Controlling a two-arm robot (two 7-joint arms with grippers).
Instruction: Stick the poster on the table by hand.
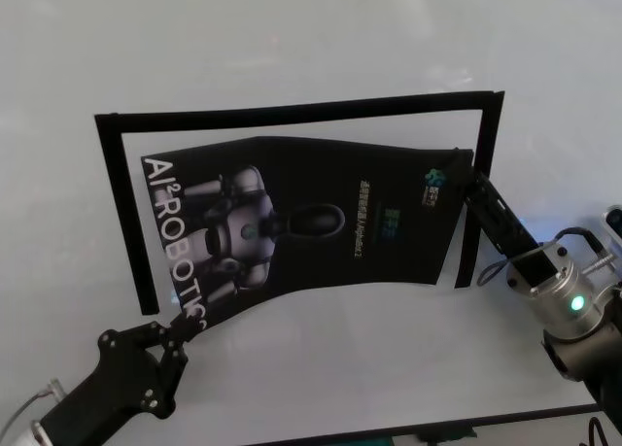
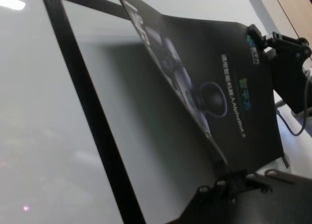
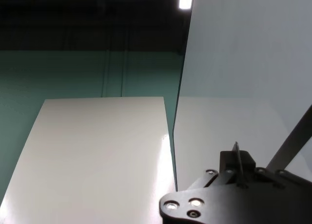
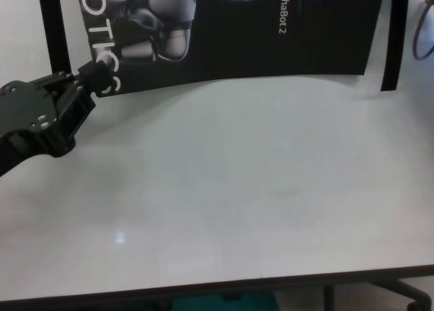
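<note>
Poster [image 1: 321, 218] over desk [image 1: 369, 368] centre, inside taped frame [image 1: 292, 111] bounding its left, far, right sides. Left pincer [image 1: 180, 331] at poster's near-left corner; right pincer [image 1: 466, 179] at its far-right corner. Poster lifted off desk between them.

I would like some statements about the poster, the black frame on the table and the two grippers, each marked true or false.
1. The left gripper grips the poster at its near left corner. True.
2. The poster lies completely flat on the table. False: it is bowed, with its middle lifted off the surface.
3. The right gripper holds the poster at its far right corner. True.
4. A black tape frame marked on the table is closed on all four sides. False: no strip runs along its near side.
5. The poster shows a picture of a car. False: it shows a robot.
</note>
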